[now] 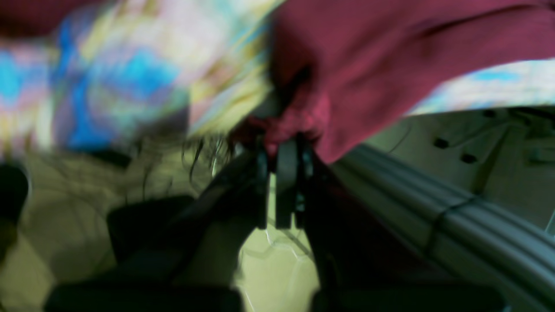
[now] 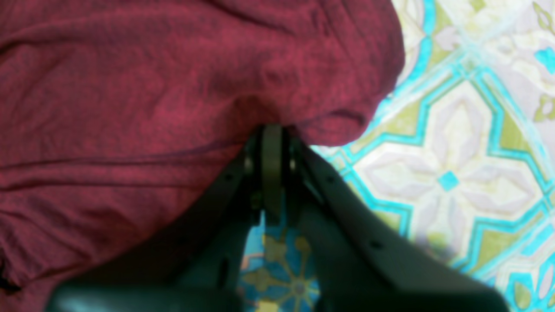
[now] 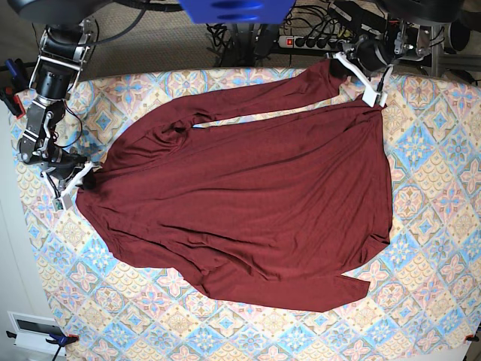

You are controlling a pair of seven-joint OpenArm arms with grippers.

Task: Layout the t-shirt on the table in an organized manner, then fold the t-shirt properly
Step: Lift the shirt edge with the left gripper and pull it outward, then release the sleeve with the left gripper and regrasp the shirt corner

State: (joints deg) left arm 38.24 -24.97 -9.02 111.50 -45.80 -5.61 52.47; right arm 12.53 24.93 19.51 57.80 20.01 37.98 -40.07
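The dark maroon t-shirt (image 3: pixel 255 188) lies spread wide over the patterned table (image 3: pixel 436 188), with creases and a folded-over hem at the near edge. At the table's far right corner my left gripper (image 3: pixel 370 92) is shut on a bunch of the t-shirt (image 1: pixel 390 52); in the blurred left wrist view its closed fingers (image 1: pixel 286 173) pinch the fabric at the table (image 1: pixel 130 78) edge. At the left side my right gripper (image 3: pixel 75 184) is shut on the t-shirt's (image 2: pixel 130 86) edge, with its fingers (image 2: pixel 272 164) pressed together over the table (image 2: pixel 455 173).
A power strip (image 3: pixel 308 41) and cables lie on the floor beyond the far table edge. A blue housing (image 3: pixel 233 9) hangs at the top centre. A grey ribbed rail (image 1: pixel 455 203) runs below the table edge near my left gripper.
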